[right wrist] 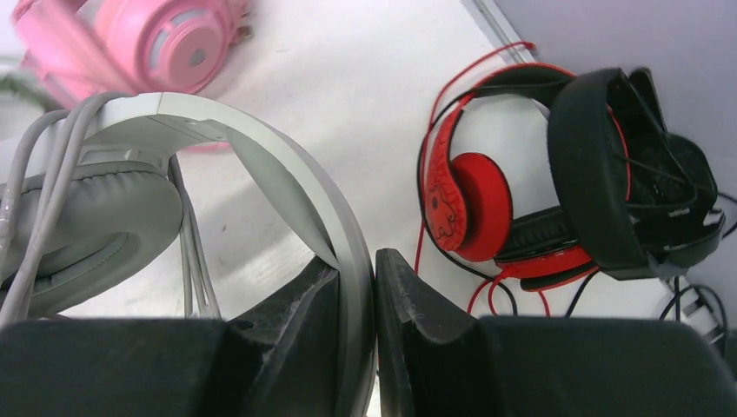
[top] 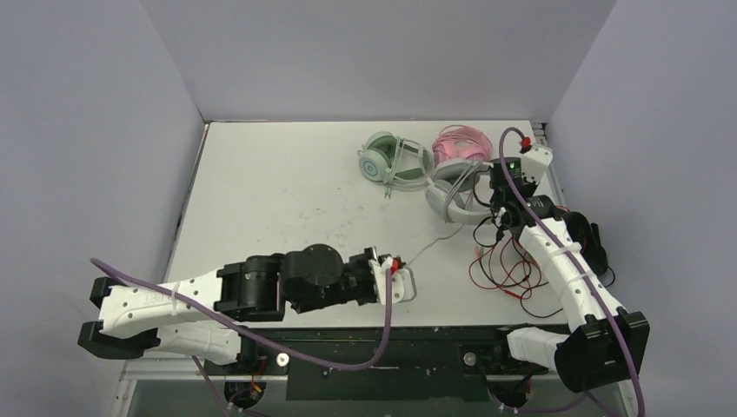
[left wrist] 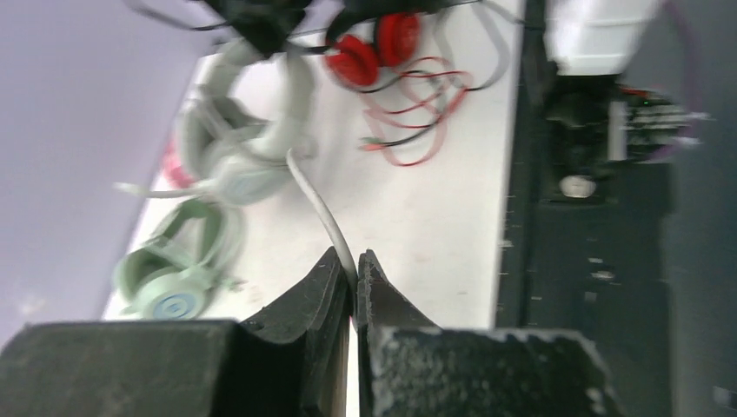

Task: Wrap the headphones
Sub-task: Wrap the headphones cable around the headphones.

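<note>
The pale grey-white headset (top: 448, 198) is held up over the right of the table (top: 287, 191), its cable (top: 432, 246) running toward me. My left gripper (top: 405, 280) is shut on that cable (left wrist: 320, 208), close to the table's front; in the left wrist view (left wrist: 355, 263) the cable leads from the jaws to the headset (left wrist: 269, 113). My right gripper (top: 488, 206) is shut on the grey-white headband (right wrist: 261, 148), seen between its fingers in the right wrist view (right wrist: 358, 265). The mint green headset (top: 391, 161) and the pink headset (top: 461, 143) lie behind it.
A red headset (right wrist: 469, 200) and a black headset (right wrist: 626, 174) lie to the right, their red and black cables (top: 508, 269) loose near my right arm. Purple walls enclose the table on three sides. A black rail (top: 391, 347) runs along the front edge.
</note>
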Controlling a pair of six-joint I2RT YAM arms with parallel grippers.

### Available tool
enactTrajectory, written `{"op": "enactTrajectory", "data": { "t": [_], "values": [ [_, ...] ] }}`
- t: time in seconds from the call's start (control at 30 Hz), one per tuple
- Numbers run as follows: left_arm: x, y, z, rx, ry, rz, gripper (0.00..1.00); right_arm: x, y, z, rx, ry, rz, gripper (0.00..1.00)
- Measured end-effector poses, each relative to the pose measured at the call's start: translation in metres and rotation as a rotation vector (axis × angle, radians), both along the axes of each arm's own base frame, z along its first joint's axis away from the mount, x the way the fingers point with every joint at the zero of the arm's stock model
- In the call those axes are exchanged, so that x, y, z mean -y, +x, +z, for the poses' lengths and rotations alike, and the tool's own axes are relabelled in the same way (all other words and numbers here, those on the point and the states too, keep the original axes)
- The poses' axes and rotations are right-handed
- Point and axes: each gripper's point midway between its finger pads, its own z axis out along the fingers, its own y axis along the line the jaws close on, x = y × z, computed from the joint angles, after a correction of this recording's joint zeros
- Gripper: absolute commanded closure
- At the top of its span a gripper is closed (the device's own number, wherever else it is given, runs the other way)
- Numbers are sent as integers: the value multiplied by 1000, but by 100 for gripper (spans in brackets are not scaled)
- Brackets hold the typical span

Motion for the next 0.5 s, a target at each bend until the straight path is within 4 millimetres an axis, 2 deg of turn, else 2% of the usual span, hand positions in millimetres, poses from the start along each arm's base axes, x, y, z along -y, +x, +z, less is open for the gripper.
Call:
{"op": "enactTrajectory", "data": {
  "t": [0.13,0.23,0.37,0.5],
  "values": [
    [-26,51,23,74,-3,145,100,-24,-4,4,-11,-48,143,100],
    [-42,83,32,128,17,241,100,-41,-6,4,-32,-75,239,100],
    [-51,106,26,197,96,300,100,-60,-15,-2,-76,-128,338,100],
    [-56,133,15,227,174,332,100,-89,-30,-8,-127,-197,463,100]
  ]
}}
